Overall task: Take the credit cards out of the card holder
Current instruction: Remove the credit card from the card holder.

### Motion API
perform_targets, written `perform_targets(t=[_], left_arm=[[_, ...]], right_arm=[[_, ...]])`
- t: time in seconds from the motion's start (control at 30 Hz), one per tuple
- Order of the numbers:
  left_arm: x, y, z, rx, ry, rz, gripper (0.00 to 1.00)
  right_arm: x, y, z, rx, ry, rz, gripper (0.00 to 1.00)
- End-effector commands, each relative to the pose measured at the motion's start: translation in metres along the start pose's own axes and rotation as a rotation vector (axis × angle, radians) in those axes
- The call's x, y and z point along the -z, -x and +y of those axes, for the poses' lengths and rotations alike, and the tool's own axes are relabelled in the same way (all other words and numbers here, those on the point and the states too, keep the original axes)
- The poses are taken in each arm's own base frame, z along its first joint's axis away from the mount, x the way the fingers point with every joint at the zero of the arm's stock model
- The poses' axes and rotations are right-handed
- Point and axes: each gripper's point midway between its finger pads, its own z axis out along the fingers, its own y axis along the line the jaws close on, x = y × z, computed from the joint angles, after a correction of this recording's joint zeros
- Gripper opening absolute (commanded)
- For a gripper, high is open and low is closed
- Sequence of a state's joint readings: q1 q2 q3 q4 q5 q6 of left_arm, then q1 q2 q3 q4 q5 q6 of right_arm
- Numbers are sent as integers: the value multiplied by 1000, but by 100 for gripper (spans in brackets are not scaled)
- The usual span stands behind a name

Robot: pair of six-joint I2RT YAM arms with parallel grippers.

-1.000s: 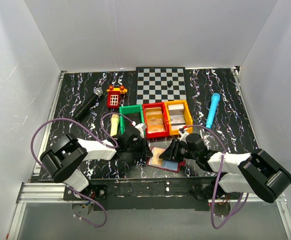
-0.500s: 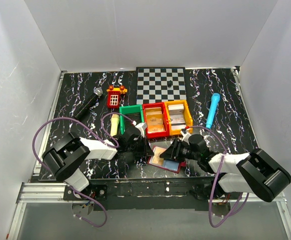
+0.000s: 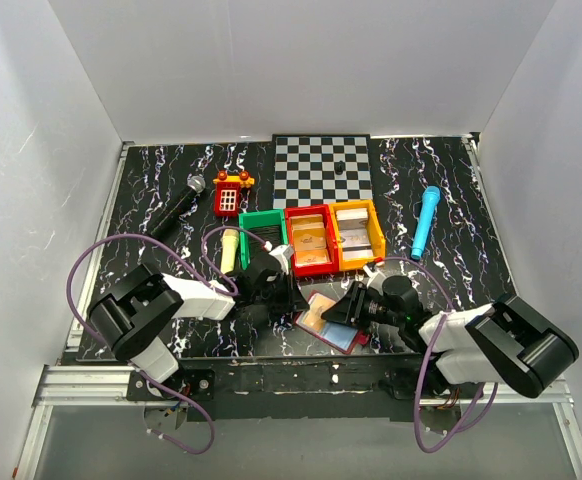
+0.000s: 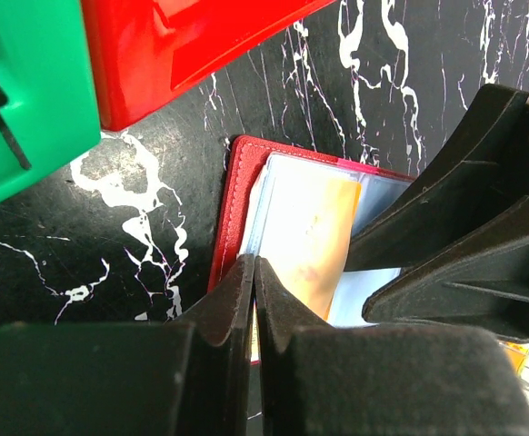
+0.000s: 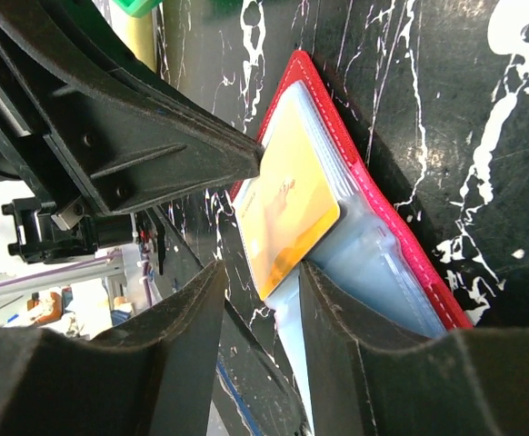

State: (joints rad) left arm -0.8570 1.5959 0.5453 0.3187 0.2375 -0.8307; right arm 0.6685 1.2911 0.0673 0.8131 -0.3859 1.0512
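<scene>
– Near the front edge of the table [image 3: 441, 180], about midway along it: is that the card holder [image 3: 343, 338]?

– Yes. It lies open and flat, sleeves up, just in front of the red bin [image 3: 311, 209] and between the two arms.

– What is the left gripper [image 4: 253, 272] doing?

– Its fingers are pressed together with nothing between them, and their tips rest at the holder's left edge. I judge it is pinning the case down.

– And the right gripper [image 5: 263, 272]?

– Its jaws stand parted. The free corner of an orange credit card [image 5: 287, 209] lies between them, but I see no pinch on it yet.

– Which way does that card run?

– Part of it sticks out of its pale sleeve. Its long axis runs along the holder's red left edge, so the exposed side faces the right fingers. The right arm is clearly the nearer one to that side; the left is at the opposite side.

– So the next move?

– Probably close on that corner and draw back across the card's length, not along it, while the left tip holds the case. A lengthwise pull could drag the whole holder.
</scene>
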Motion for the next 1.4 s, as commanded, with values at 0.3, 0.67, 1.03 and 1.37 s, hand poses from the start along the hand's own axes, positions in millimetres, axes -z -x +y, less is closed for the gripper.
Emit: perform_targets(t=[0.3,0.67,1.03,1.37], left_arm=[[9,-40,38,29,118,103,0],[29,-44,41,49,121,71,0],[43,-31,41,27,157,8,5],[41,-20,33,-2,153,-8,6]], right_arm=[[-3,16,27,34,114,-49,53],[-20,22,34,110,58,50,57],[-26,22,35,112,50,85,57],[-23,15,30,100,30,111,57]])
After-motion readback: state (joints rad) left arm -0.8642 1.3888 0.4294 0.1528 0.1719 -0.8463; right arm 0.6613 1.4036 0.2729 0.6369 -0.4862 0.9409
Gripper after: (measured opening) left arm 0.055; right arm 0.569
